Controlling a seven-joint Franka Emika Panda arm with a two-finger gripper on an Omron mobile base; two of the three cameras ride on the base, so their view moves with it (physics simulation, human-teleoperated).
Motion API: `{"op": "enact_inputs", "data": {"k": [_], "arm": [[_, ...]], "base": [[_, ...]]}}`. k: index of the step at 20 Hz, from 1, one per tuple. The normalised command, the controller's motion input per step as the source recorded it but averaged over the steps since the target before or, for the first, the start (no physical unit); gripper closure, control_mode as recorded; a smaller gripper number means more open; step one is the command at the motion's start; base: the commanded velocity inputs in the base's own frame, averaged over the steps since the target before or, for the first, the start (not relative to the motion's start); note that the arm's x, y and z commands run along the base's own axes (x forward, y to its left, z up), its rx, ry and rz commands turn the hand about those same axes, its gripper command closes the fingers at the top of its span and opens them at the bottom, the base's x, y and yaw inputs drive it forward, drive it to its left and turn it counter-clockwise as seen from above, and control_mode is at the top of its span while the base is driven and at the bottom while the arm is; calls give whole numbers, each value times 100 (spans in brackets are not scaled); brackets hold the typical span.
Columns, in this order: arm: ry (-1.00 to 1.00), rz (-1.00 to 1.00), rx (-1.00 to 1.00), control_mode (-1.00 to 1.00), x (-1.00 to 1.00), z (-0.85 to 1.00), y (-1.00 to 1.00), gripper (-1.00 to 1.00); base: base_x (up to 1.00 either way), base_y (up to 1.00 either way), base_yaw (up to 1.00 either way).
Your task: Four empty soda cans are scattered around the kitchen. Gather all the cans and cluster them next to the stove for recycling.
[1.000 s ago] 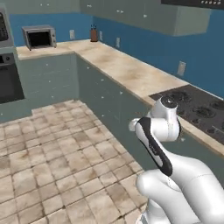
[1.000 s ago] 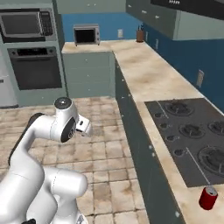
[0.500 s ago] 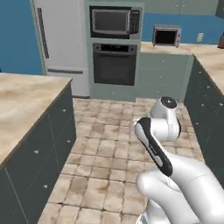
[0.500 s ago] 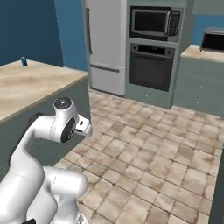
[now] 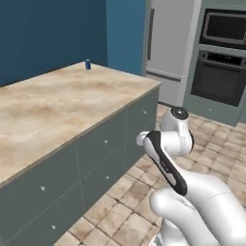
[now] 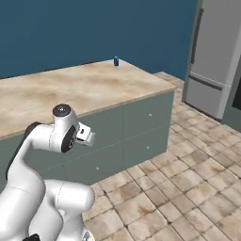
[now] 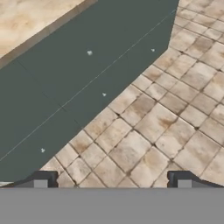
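A long island (image 5: pixel 72 144) with a beige marbled worktop (image 5: pixel 57 103) is running along the left, its grey-green cabinet fronts (image 6: pixel 141 127) facing the floor (image 6: pixel 188 188), which is showing as tan and brown stone tiles. In the hand view the same cabinet fronts (image 7: pixel 78 83) and tiles (image 7: pixel 166 127) are appearing from above. A deep blue wall (image 6: pixel 84 28) is standing behind the island. A tall grey fridge (image 5: pixel 170 43) is standing at the far end, with a built-in oven (image 5: pixel 218 84) and a microwave (image 5: pixel 226 29) stacked beside it in a grey-green column. Even, soft light is filling the room.
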Motion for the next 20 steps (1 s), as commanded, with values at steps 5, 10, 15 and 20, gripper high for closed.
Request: {"op": "enact_inputs", "data": {"k": [5,10,15,20], "arm": [[0,0,0,100,0,0,0,-100],[0,0,0,100,0,0,0,-100],[0,0,0,100,0,0,0,-100],[0,0,0,100,0,0,0,-100]], "base": [[62,-33,1],[55,-43,0],[58,-41,0],[62,-37,1]]}}
